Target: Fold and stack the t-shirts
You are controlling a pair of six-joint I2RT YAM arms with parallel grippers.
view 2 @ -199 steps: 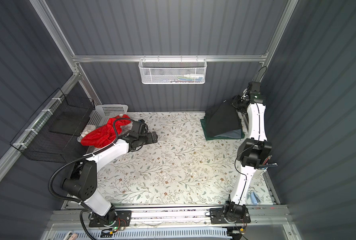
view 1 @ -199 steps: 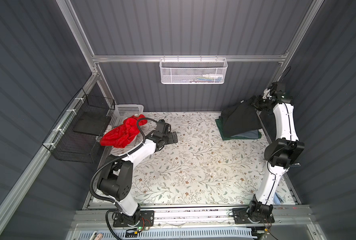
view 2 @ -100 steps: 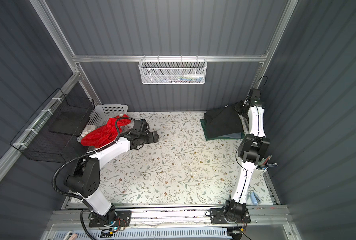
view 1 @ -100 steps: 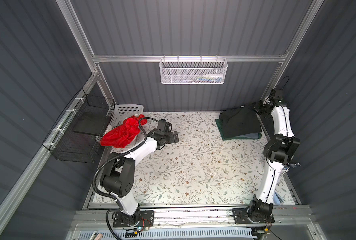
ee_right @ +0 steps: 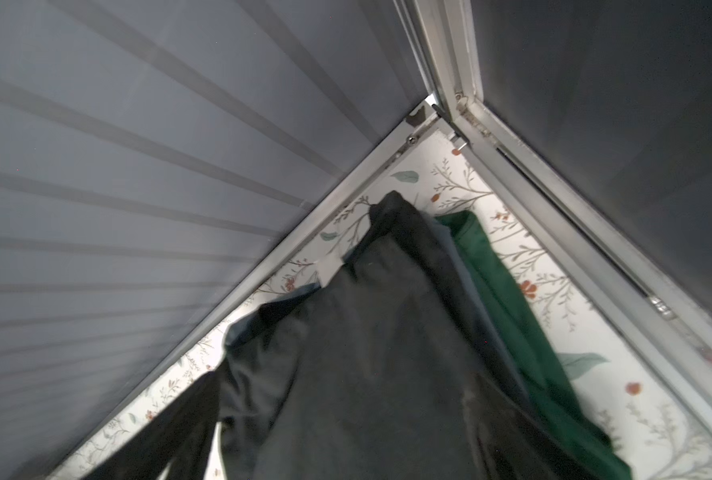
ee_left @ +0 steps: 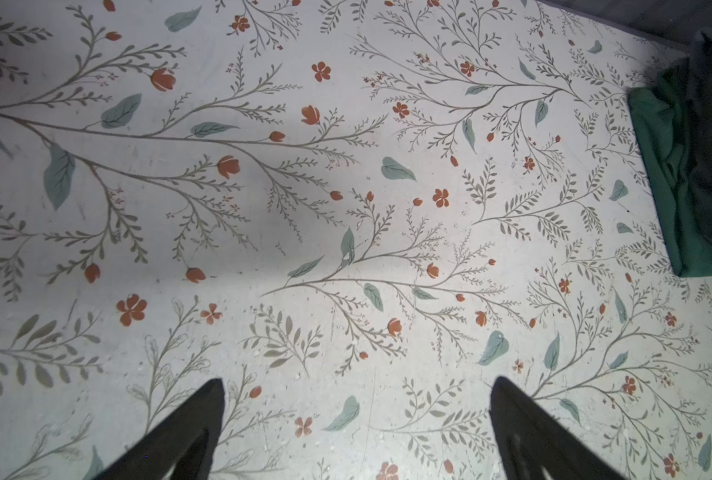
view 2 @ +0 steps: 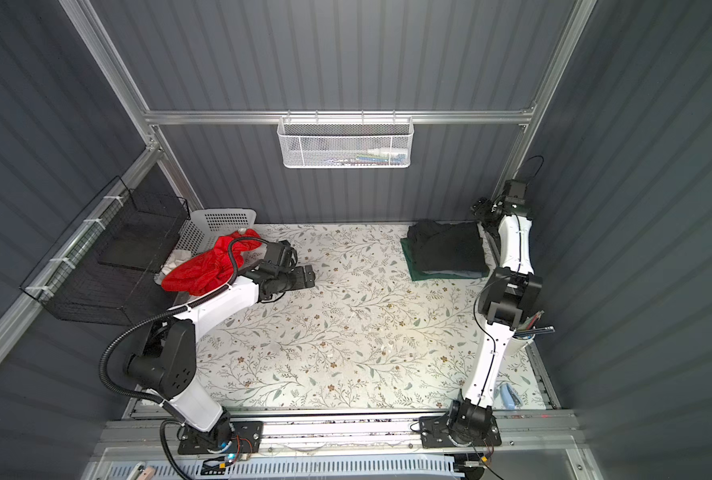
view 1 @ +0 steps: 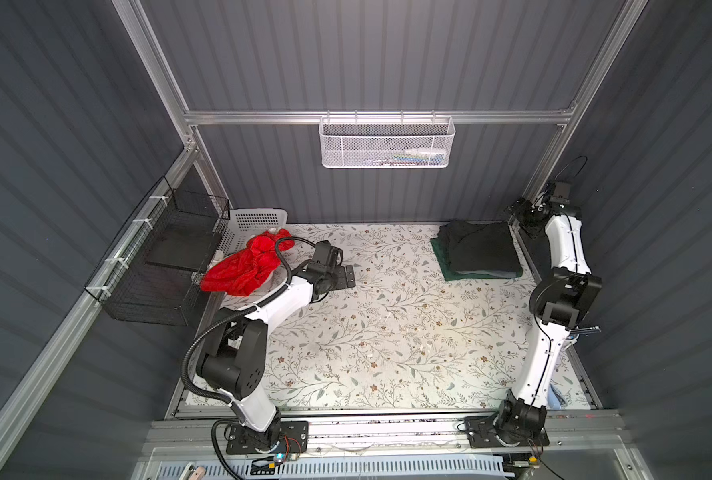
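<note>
At the back right of the floral table lies a stack of t-shirts. The black one (view 1: 481,249) (view 2: 449,249) is on top, a slate blue-grey one (ee_right: 466,282) shows as a thin edge under it, and a dark green one (view 1: 443,262) (ee_left: 670,174) is at the bottom. My right gripper (view 1: 521,214) (ee_right: 346,415) hovers over the stack's back corner, open, its fingers (ee_right: 171,428) wide apart over the black cloth. The red t-shirt (view 1: 242,266) (view 2: 204,266) lies crumpled on the basket at left. Beside it my left gripper (view 1: 346,276) (ee_left: 356,399) is open above bare table.
A white perforated basket (view 1: 254,220) stands at the back left under the red shirt. A black wire basket (view 1: 167,257) hangs on the left wall and a white mesh basket (view 1: 387,143) on the back rail. The frame's corner post (ee_right: 445,104) is close to the right gripper.
The right gripper held the black t-shirt raised like a tent; it has opened, and the shirt now lies flat on the stack. The right gripper came down lower.
</note>
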